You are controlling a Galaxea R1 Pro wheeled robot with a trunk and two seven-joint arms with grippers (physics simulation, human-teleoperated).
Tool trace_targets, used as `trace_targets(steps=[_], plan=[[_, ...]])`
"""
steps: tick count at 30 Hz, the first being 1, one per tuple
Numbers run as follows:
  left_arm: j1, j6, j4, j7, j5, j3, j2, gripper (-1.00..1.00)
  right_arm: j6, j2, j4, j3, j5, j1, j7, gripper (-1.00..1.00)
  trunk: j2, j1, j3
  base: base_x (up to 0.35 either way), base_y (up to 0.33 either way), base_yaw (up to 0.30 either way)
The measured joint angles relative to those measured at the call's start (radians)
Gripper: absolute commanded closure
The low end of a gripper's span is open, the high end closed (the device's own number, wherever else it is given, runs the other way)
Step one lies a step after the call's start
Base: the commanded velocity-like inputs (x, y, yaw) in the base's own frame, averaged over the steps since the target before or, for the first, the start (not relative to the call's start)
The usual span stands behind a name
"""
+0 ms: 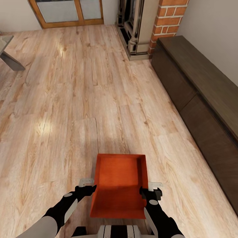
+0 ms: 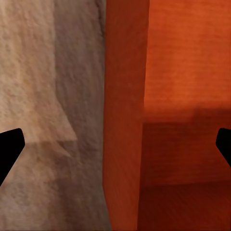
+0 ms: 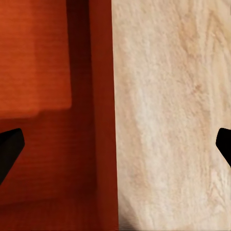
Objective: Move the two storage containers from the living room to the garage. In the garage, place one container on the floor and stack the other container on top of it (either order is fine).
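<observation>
One orange-red storage container (image 1: 119, 185) lies on the light wood-plank floor (image 1: 82, 99) of the living room, right in front of my base. My left gripper (image 1: 88, 185) is at its left wall and my right gripper (image 1: 150, 191) at its right wall. In the left wrist view the left gripper (image 2: 115, 149) is open, its dark fingertips (image 2: 8, 149) far apart astride the container's wall (image 2: 122, 96). The right gripper (image 3: 115, 149) is likewise open, straddling the opposite wall (image 3: 101, 96), one fingertip (image 3: 9, 149) over the ribbed bottom and the other over the planks.
A long dark low cabinet (image 1: 205, 99) runs along the right wall. The brick fireplace (image 1: 168, 19) stands at the back right, and a wood-framed glazed door (image 1: 66, 13) at the back. Grey furniture (image 1: 10, 56) juts in at the far left. Open planks stretch ahead.
</observation>
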State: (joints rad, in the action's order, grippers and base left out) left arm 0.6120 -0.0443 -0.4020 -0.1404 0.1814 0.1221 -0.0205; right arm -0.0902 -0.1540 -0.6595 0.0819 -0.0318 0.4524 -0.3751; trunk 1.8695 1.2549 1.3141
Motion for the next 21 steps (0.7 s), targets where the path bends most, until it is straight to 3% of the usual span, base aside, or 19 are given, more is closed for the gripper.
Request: trace_targets(steps=[12, 21], plan=[[0.000, -0.005, 0.000, 0.000, 0.001, -0.001, 0.000, -1.00, 0.000, 0.000, 0.000, 0.000, 0.000, 0.000, 0.000, -1.00, 0.084, 0.046, 0.038, 0.000, 0.000, 0.000], [0.000, -0.002, -0.001, 0.000, 0.003, -0.002, 0.000, -1.00, 0.000, 0.000, 0.000, 0.000, 0.000, 0.000, 0.000, -1.00, 0.084, 0.046, 0.038, 0.000, 0.000, 0.000]])
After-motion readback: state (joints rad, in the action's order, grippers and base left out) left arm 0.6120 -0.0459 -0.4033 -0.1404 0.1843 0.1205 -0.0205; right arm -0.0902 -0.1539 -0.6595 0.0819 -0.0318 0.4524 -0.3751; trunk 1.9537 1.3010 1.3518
